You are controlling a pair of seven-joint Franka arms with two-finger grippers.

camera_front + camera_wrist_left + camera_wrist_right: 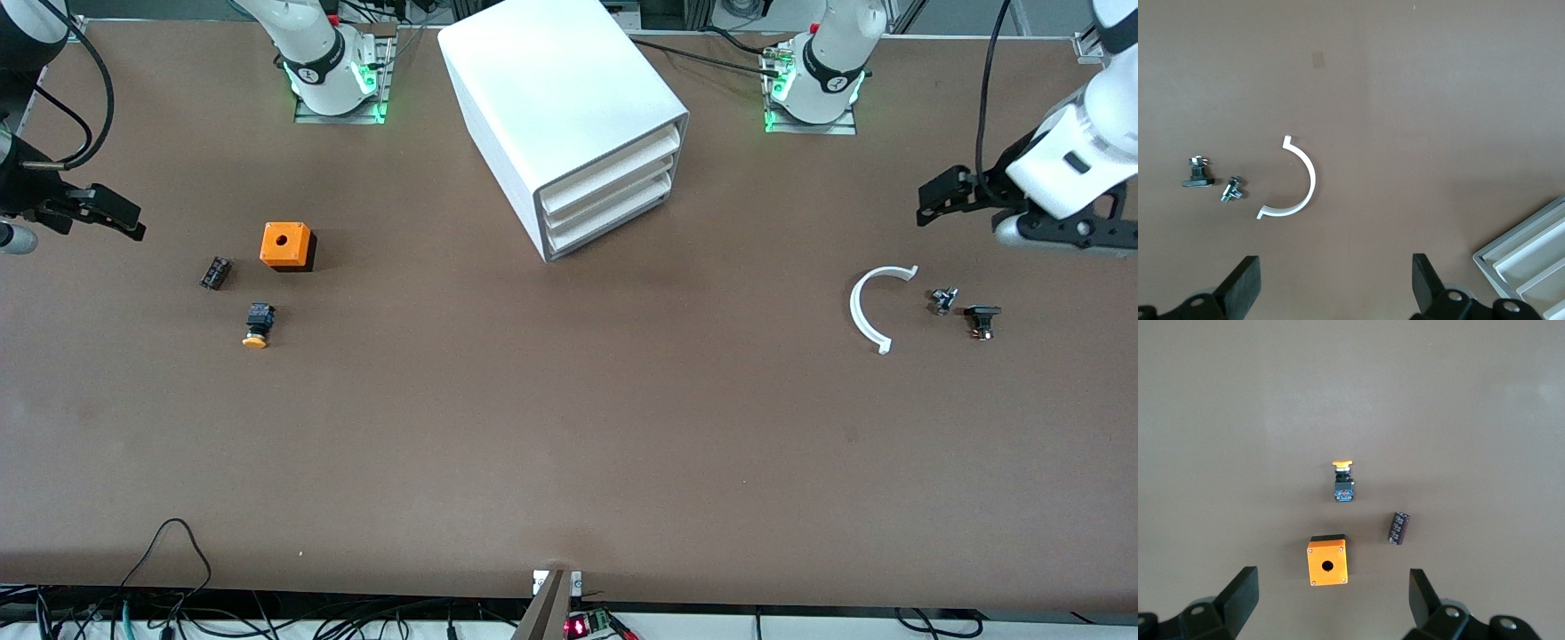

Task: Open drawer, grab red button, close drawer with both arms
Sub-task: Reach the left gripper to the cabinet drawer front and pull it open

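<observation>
Drawers shut, left arm moving, right arm waiting.
Your left gripper [929,206] at three o'clock and right gripper [120,218] at nine hover, fingers apart, ready for the white plastic cabinet's lowest drawer [613,222].

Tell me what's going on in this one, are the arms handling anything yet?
Nothing is handled yet. The left gripper hangs open over the table near the white curved clip and two small metal parts. The right gripper hangs open at its own end, near the orange cube, the orange-capped button and a small dark cylinder. The white cabinet stands between the arm bases with all three drawers shut, including the lowest drawer. No red-capped button is in sight.
</observation>
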